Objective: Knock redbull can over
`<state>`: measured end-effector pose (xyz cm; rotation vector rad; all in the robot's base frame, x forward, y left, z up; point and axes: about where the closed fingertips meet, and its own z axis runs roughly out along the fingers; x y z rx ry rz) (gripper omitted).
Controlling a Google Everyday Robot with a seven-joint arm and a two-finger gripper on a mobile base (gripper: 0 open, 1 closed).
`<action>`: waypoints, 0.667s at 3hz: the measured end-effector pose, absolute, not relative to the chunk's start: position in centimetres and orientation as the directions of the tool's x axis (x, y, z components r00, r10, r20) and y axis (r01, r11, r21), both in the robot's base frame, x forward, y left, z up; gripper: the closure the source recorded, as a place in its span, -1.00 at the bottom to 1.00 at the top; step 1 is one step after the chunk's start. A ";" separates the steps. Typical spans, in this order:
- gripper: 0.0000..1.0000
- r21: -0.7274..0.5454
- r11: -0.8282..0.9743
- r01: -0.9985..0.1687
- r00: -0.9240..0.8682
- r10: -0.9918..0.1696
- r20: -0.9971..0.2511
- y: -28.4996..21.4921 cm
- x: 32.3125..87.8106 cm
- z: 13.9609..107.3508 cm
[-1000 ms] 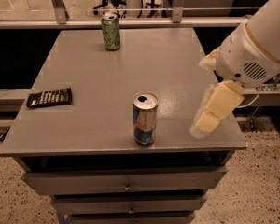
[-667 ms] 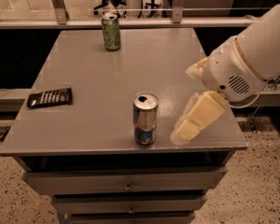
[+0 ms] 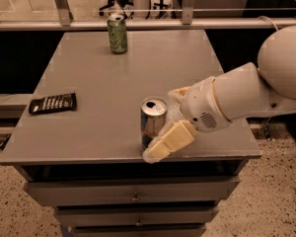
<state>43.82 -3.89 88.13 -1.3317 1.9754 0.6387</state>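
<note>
The redbull can is a slim blue-and-silver can with a silver top. It stands upright near the front edge of the grey table. My gripper comes in from the right on a white arm. Its cream finger lies against the can's lower right side, at the table's front edge. The can's lower right part is hidden behind the finger.
A green can stands upright at the back of the table. A black flat packet lies at the left edge. Drawers sit below the tabletop. A rail and chair legs are behind the table.
My gripper has swept left and down across the front right of the table, from well right of the can to touching its lower right side. The can still stands.
</note>
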 end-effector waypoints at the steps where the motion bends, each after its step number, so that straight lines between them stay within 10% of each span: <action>1: -1.00 0.017 0.395 -0.918 -0.251 -0.548 -0.798 -2.9 47.3 87.2; 2: -1.00 0.008 0.440 -0.898 -0.254 -0.504 -0.825 -2.6 51.4 88.4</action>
